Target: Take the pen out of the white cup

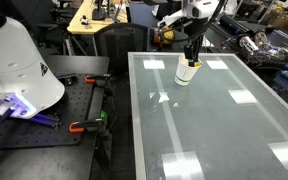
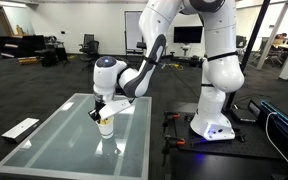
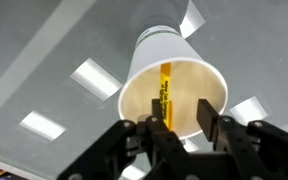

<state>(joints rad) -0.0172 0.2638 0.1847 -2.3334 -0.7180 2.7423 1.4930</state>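
At lower centre of the wrist view, the claw (image 3: 181,118): jaws parted to a middling gap and closed on nothing. Fingertips (image 3: 210,115) at the mouth of the white cup (image 3: 149,50), perhaps just inside it; cannot tell whether touching the rim.

Between the jaws, nearer the one toward frame left, the pen (image 3: 165,85): thin, yellow, standing inside the cup and leaning on the inner wall toward the bottom of the frame. No contact with either jaw to be made out.

In both exterior views, the claw (image 1: 192,52) (image 2: 101,112) hangs somewhat tilted over the cup (image 1: 187,73) (image 2: 106,127). Too small there to show the pen. Cup upright on the glass-topped table (image 1: 224,120), upper middle of the frame in one exterior view, near the table's right edge in another (image 2: 54,140).

Probably light, stiff and smooth: a slim barrel, apt to slip or swing between the pads. Paper-like cup probably just as light and unanchored, so likely to tip or lift if nudged or dragged. Best taken high on the barrel, near its upper end by the rim, pads square across it, then drawn straight up clear of the wall.
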